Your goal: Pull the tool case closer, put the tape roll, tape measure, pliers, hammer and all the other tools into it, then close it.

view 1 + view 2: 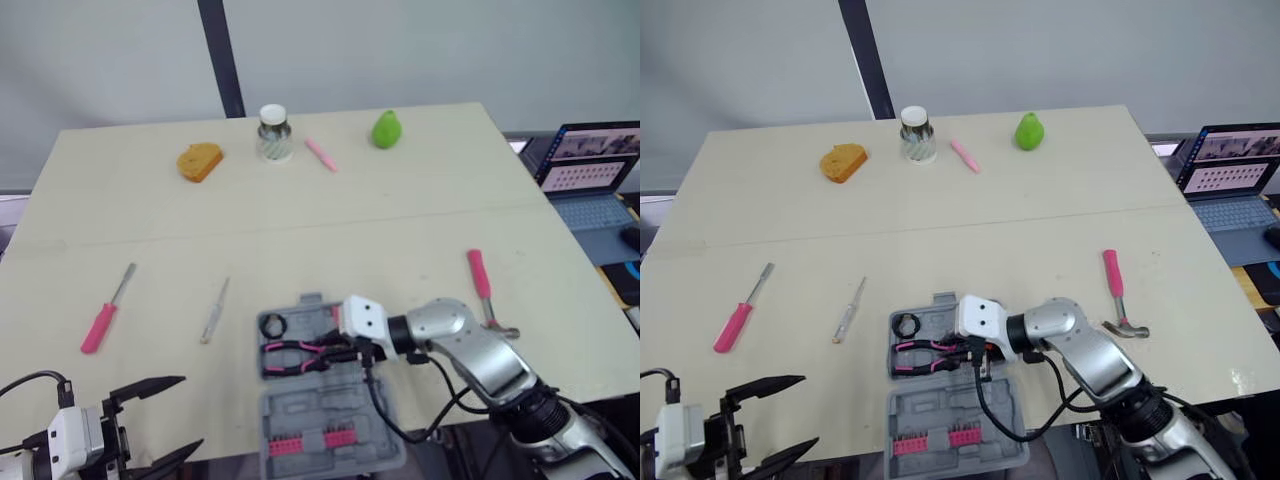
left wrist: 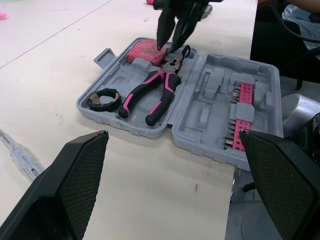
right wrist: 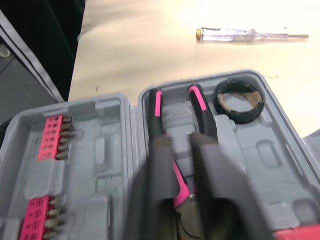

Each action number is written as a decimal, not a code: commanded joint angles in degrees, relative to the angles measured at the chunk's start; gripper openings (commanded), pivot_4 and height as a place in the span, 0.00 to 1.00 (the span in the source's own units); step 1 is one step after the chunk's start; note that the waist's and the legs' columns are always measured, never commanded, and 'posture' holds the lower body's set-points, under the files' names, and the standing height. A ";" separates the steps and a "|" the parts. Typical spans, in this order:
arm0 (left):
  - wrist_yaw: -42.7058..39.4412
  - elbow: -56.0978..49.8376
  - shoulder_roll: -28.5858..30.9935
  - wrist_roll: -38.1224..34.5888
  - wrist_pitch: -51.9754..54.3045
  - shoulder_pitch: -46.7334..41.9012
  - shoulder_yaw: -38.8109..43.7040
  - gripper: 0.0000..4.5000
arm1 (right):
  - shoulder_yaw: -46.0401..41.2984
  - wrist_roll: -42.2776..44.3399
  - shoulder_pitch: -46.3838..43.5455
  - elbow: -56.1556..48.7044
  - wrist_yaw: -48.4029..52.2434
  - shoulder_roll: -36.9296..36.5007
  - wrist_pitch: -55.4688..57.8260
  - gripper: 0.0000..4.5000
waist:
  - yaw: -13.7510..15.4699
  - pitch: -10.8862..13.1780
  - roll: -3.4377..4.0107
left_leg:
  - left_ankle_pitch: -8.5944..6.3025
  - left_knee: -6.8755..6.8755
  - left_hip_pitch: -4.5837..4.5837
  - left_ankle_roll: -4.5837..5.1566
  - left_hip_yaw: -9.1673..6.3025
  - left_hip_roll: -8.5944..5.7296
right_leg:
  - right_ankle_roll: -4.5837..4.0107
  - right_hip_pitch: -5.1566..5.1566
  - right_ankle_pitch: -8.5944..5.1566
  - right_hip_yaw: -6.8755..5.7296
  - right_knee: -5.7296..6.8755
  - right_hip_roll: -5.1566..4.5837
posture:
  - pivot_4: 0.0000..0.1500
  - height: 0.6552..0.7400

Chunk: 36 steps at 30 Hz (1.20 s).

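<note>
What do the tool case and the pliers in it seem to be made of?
Tool case: likely moulded grey plastic, matte, judging by its shaped recesses. Pliers: handles look like pink and black rubbery plastic sleeves; the head appears dark metal, partly hidden.

right pincer [image 3: 181,142] over pliers [image 3: 156,109] | tape roll [image 3: 240,118] alongside | in tool case [image 3: 261,151]

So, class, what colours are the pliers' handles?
The pliers have pink and black handles; best in the left wrist view.

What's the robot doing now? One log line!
tool case open | pliers, tape roll inside | right gripper at pliers | left gripper open | hammer, pink screwdriver, clear screwdriver on table
</note>
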 commanded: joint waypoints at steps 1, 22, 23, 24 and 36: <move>0.19 -0.27 0.32 -0.41 -0.02 -0.03 -0.05 1.00 | -0.18 -0.63 0.42 1.85 -1.37 1.54 -3.12 0.01 | -0.02 0.00 0.00 | 0.00 0.00 0.00 0.00 0.00 0.00 | 0.00 0.00 0.00 0.00 0.00 0.00 | 1.00 0.95; 0.96 -1.13 -0.07 -0.01 -0.19 0.46 -0.62 1.00 | 4.04 -7.79 2.15 19.44 -1.27 6.58 -15.92 0.01 | -0.09 -0.04 -0.01 | 0.00 0.00 0.06 -0.01 0.00 0.01 | 0.00 0.01 0.00 0.00 0.04 0.04 | 1.00 0.95; 0.99 -1.15 -0.09 0.00 -0.20 0.49 -0.67 1.00 | 4.12 -8.11 2.18 20.24 -1.27 6.72 -16.17 0.01 | -0.12 -0.07 0.00 | 0.00 0.00 0.07 -0.02 0.00 0.01 | 0.00 0.02 0.00 0.00 0.05 0.04 | 1.00 0.95; 1.05 -1.18 -0.09 0.02 -0.20 0.50 -0.73 1.00 | 4.12 -8.30 2.18 20.75 -1.21 6.82 -16.41 0.01 | -0.14 -0.09 0.00 | -0.01 -0.01 0.09 -0.02 0.00 0.01 | 0.00 0.03 0.00 0.00 0.06 0.05 | 1.00 0.95; 1.39 -1.32 -0.23 0.05 -0.64 0.94 -1.25 1.00 | 4.65 -9.74 2.29 23.25 -0.71 6.65 -17.75 0.01 | -0.13 -0.24 -0.03 | -0.10 -0.21 0.74 -0.08 0.06 0.06 | -0.16 0.56 -0.09 0.03 0.03 0.05 | 1.00 0.95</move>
